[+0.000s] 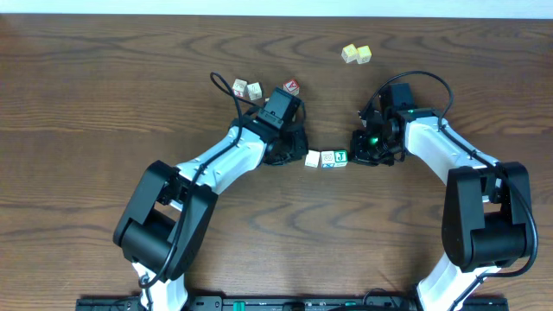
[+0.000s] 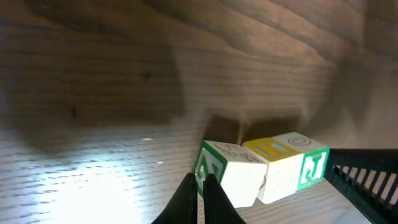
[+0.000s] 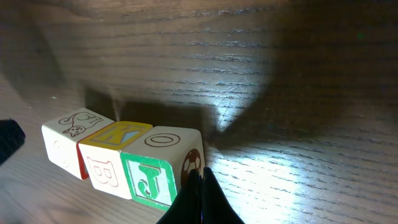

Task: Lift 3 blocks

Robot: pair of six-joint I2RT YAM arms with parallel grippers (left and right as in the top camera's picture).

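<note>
On the brown wooden table (image 1: 86,86) the left arm (image 1: 216,164) and right arm (image 1: 449,147) reached in toward the middle, where the three blocks (image 1: 328,159) sat in a tight left-to-right row, touching side to side. The left gripper (image 2: 200,199) had its fingers pressed together on nothing, tips at the left end of the row. The right gripper (image 3: 200,199) was likewise closed and empty, tips at the lower edge of the right end. Whether either tip actually touched a block could not be told.

From overhead the blocks read as small pale squares, the right one with a green J face. The right wrist view showed far more: the green J block (image 3: 158,168) with a white J and an oval on its top, the middle block (image 3: 109,155) with a yellow top and a red B, and the left block (image 3: 68,134) with a line drawing on top. The left wrist view alone showed a green side on that left block.

Only the overhead view showed the rest. Farther back lay two cream lettered cubes (image 1: 247,89) and a red-faced cube (image 1: 291,86), close by the left arm's wrist. Two pale yellow cubes (image 1: 356,54) sat near the table's far edge, side by side.
</note>
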